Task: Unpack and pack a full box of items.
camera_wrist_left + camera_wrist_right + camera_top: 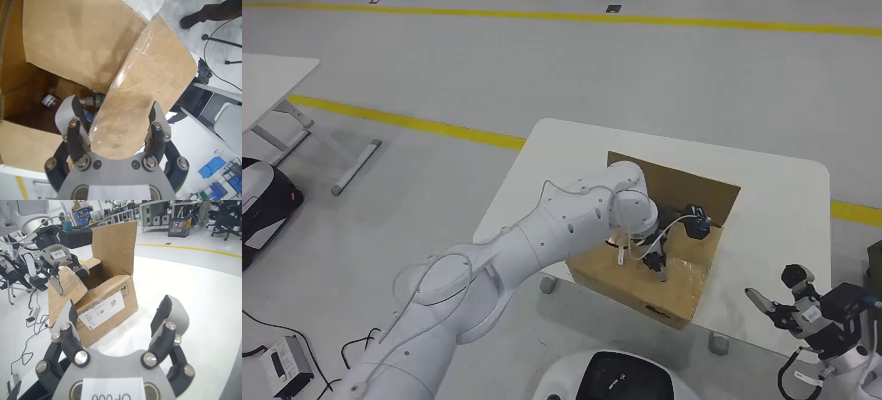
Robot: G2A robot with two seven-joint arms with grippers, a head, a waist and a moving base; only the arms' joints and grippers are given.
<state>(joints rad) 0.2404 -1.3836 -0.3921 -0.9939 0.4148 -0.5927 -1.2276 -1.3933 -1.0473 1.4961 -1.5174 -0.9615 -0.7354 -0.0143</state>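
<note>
Taped flap (151, 75) leans across box (113, 306) opening; gap beside it

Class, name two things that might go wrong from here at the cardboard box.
The taped flap sits between the left end effector's spread fingers, apparently unclamped; it may slip free and fold over the bottles. Pushing it might slide the cardboard box, since the right end effector hangs apart from it.

Robot lab: equip. racks (157, 219), floor tape (402, 121)

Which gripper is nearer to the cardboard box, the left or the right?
Left. The left gripper is at the cardboard box, with a taped flap between its fingers. The right gripper is open above the table, apart from the box.
</note>
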